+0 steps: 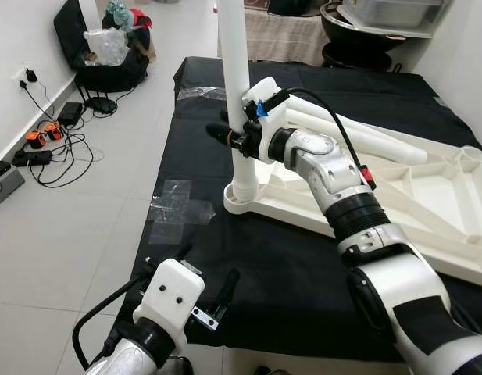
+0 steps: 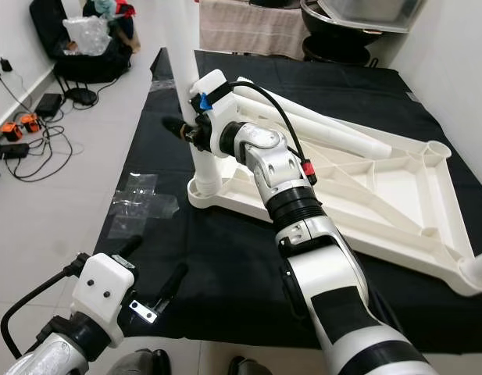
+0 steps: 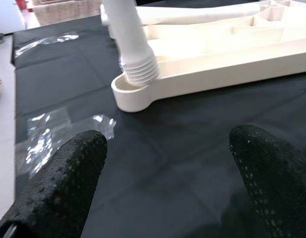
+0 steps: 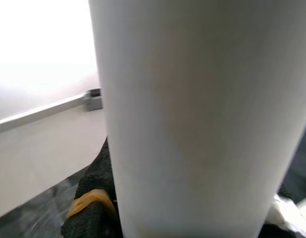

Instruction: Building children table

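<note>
Black-fingered left gripper [image 1: 195, 291], spread wide, is held idle nearest. Beyond, an upturned white tabletop [image 1: 428, 203] is laid on black cloth [image 1: 248, 273]; its upright leg [image 1: 239, 101] is clasped by the right gripper [image 1: 225, 134] (threads apparently not yet seated, so turning seems needed next).

Pale tiled floor [image 1: 108, 211] runs up the left, cables and a power strip [image 1: 33, 156] along the white wall [image 1: 22, 39], dark bag [image 1: 108, 47] upper left.

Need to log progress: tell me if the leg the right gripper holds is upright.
Upright: the leg stands in the tabletop's corner socket, right gripper clamped on it.
</note>
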Robot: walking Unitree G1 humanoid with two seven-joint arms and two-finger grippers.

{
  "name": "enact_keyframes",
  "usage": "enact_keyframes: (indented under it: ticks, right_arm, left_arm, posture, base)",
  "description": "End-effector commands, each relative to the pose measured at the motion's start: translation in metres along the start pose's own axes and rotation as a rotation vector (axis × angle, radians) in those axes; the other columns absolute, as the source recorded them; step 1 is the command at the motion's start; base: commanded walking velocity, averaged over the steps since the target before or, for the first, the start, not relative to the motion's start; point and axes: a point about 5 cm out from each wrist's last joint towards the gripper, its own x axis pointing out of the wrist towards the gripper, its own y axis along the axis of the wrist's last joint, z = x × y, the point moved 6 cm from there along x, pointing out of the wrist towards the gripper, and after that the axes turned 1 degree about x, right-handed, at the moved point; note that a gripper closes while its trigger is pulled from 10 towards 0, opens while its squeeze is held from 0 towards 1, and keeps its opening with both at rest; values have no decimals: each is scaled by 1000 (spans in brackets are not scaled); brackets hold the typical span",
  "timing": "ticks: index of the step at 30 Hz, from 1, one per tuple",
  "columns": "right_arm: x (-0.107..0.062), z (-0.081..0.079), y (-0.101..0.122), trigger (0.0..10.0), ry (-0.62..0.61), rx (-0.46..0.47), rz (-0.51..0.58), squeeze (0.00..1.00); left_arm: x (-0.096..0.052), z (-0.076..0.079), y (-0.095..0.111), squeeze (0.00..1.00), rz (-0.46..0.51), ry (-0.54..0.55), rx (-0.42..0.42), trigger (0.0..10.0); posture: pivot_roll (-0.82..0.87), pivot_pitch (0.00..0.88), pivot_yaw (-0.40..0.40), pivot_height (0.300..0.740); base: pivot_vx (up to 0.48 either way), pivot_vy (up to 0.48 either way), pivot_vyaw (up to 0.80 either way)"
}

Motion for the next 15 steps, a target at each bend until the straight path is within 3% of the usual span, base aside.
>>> enact_keyframes:
  ticks: [1,3,5,6,8,9,14,15]
  right_arm:
    - [-6,8,-50,10000,-65,72,-158,0]
    - [-5,12,-46,10000,-101,94,-133,0]
    - [-1,13,-18,10000,-105,150,11,0]
    - [-1,13,-18,10000,-105,150,11,0]
    - [-6,15,43,10000,-71,259,299,0]
    - [-11,17,60,10000,-62,279,380,0]
    - [-14,21,73,10000,-81,294,437,0]
    - [-15,22,79,10000,-101,255,445,0]
  left_arm:
    - [-1,2,-5,0,-17,-6,-3,10000]
    - [-1,2,-5,0,-18,-6,-4,10000]
    - [-2,2,-6,0,-19,-6,-4,10000]
    - [-2,2,-6,0,-19,-6,-4,10000]
    - [-1,2,-6,0,-18,-6,-5,10000]
    - [-1,2,-6,0,-17,-6,-5,10000]
    - [-1,2,-6,0,-17,-6,-4,10000]
    - [0,2,-6,0,-15,-5,-3,10000]
  posture:
    - [126,227,-94,740]
    - [126,227,-94,740]
    - [125,222,-90,740]
    - [125,222,-90,740]
    - [125,222,-90,740]
    - [125,222,-90,740]
    - [123,215,-92,740]
    - [120,209,-89,740]
  base:
    - [0,0,0]
    - [0,0,0]
    - [0,0,0]
    - [0,0,0]
    - [0,0,0]
    - [0,0,0]
    - [0,0,0]
    - [0,0,0]
